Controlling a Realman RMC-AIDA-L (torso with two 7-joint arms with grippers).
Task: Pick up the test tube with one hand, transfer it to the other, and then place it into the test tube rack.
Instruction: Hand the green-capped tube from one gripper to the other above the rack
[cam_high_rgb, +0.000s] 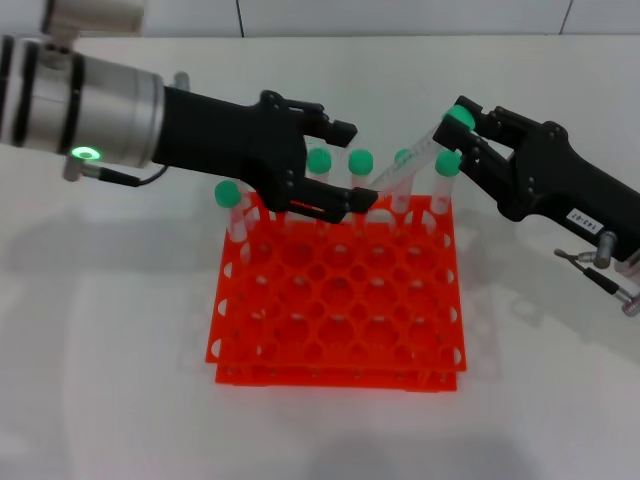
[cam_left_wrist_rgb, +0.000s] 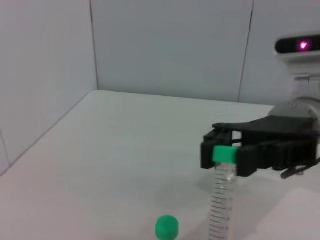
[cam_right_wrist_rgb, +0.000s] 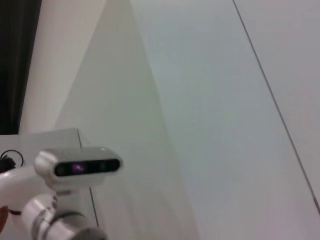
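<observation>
The test tube (cam_high_rgb: 405, 165), clear with a green cap, hangs slanted over the back row of the orange-red rack (cam_high_rgb: 340, 335). My right gripper (cam_high_rgb: 462, 125), the labelled one, is shut on its capped upper end. My left gripper (cam_high_rgb: 352, 165), unlabelled, is open with its fingers spread; the tube's lower end lies by its lower fingertip (cam_high_rgb: 362, 200). In the left wrist view the right gripper (cam_left_wrist_rgb: 225, 156) clamps the green cap and the tube (cam_left_wrist_rgb: 221, 205) runs down from it. The right wrist view shows none of these.
Several other green-capped tubes (cam_high_rgb: 318, 160) stand upright in the rack's back row, one at the back left corner (cam_high_rgb: 227, 193); one cap shows in the left wrist view (cam_left_wrist_rgb: 166, 227). The rack sits on a white table (cam_high_rgb: 110, 330). A wall stands close behind.
</observation>
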